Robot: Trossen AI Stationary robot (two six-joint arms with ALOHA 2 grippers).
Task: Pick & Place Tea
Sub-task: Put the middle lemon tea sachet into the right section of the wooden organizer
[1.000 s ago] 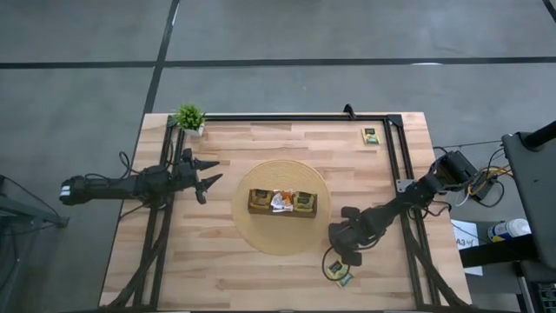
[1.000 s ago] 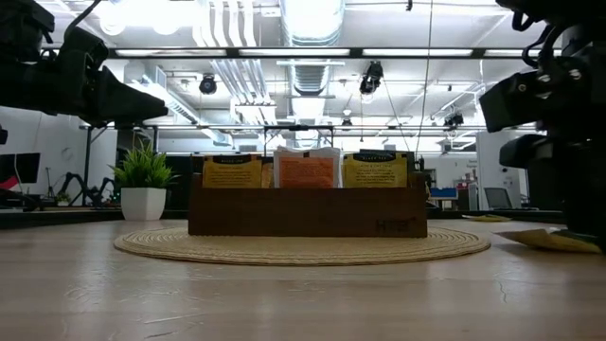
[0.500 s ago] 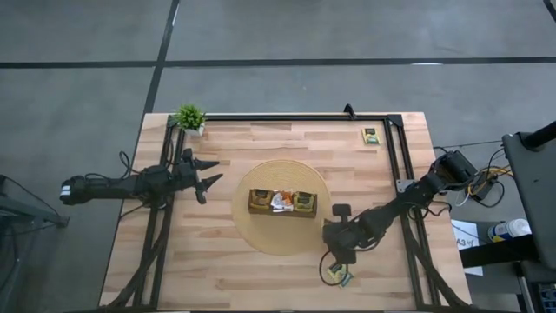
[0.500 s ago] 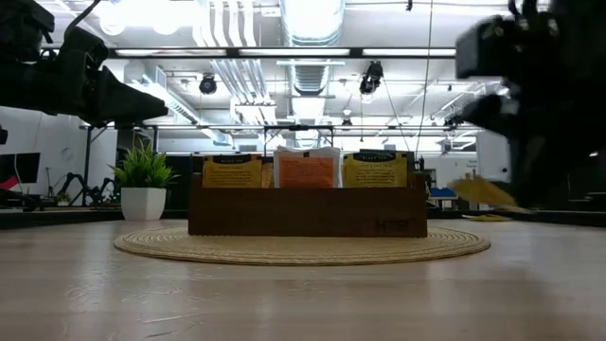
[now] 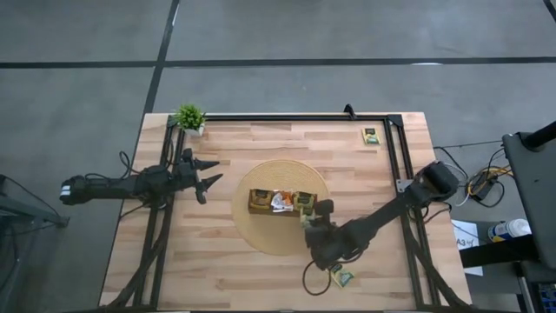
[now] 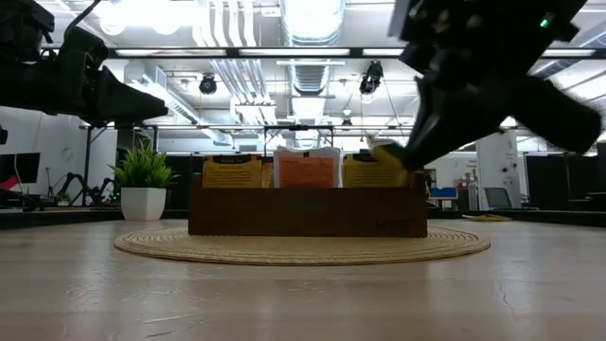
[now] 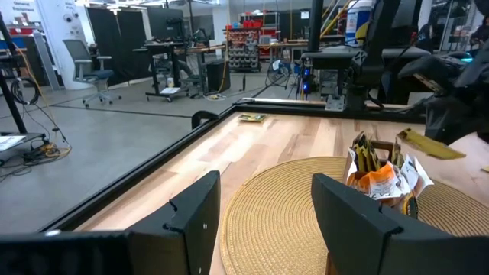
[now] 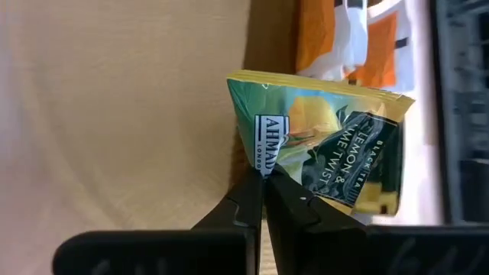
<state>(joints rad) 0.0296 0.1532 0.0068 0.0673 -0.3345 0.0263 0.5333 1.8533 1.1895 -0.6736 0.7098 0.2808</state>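
The held tea sachet (image 8: 328,145) is dark green with yellow; my right gripper (image 8: 263,177) is shut on it. In the high view my right gripper (image 5: 314,217) hovers by the right end of the brown wooden tray (image 5: 282,214), on its near side. The tray stands on a round woven mat (image 5: 261,236), with more sachets upright in it (image 6: 305,170). The low view shows the held sachet (image 6: 388,156) above the tray's top edge. My left gripper (image 5: 208,176) waits open above the table's left part, away from the tray. My right gripper pinches the sachet between its two fingers at one edge, near a corner (image 8: 258,156). The sachet is lifted clear of the table and sticks out tilted beyond the fingertips (image 8: 279,191), beside the tray's right end.
Another sachet (image 5: 344,278) lies on the table near its near edge, beside a loop of cable. One more sachet (image 5: 371,135) lies at the far right corner. A small potted plant (image 5: 189,117) stands at the far left corner. A black frame rail (image 5: 287,116) runs along the table's edges.
My right gripper, now shut, has risen from the table's near right part and moved left and toward the far edge, up to the tray's right end. The sachet has come off the tabletop, lifted clear, and now hangs beside the tray.
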